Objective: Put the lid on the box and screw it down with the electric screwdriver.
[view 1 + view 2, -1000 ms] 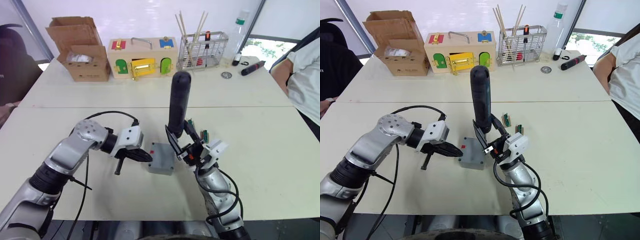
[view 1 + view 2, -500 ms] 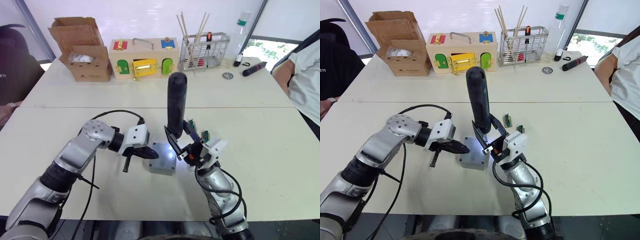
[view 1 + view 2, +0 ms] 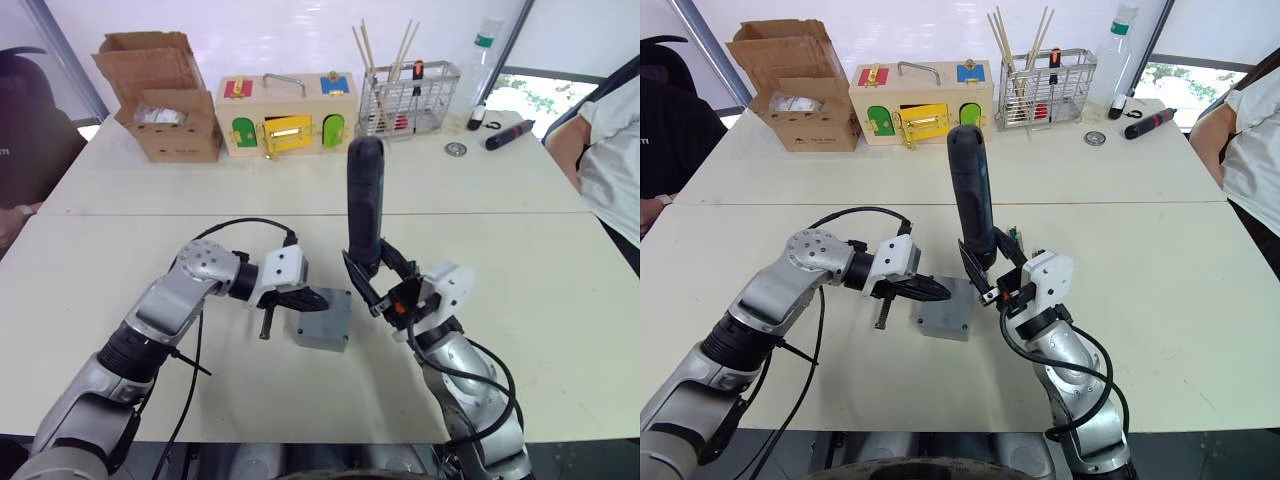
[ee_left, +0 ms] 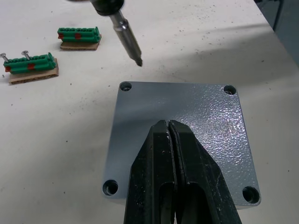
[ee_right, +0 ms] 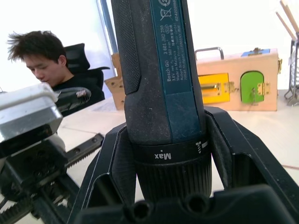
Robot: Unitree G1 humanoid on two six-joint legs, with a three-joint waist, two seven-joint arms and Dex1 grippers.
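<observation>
The flat square grey plastic lid [image 4: 180, 140], speckled in texture with a hole at each corner, lies on the small square grey plastic box [image 3: 325, 322], which sits on the pale surface [image 3: 560, 300] between the two arms. The left claw [image 4: 169, 133], its two black fingers pressed together, points along the lid's top just above or on it; contact cannot be told. The thick dark blue-black cylindrical electric screwdriver [image 3: 364, 205] stands nearly upright in the right claw [image 3: 385, 290], whose fingers are clamped round its ribbed collar, its long axis vertical and its thin metal bit [image 4: 127, 37] pointing down, hovering near one corner hole of the lid. Its body reads "Bosch GO" with small print below, and the collar reads "Max". Two short green terminal strips with red marks [image 4: 30, 66] lie on the surface beside the box. At the far edge stand an open brown cardboard box [image 3: 165, 100], a wooden box with coloured doors [image 3: 288, 112] and a wire rack holding sticks [image 3: 405, 95]. A person sits in a dark chair [image 5: 74, 88].
</observation>
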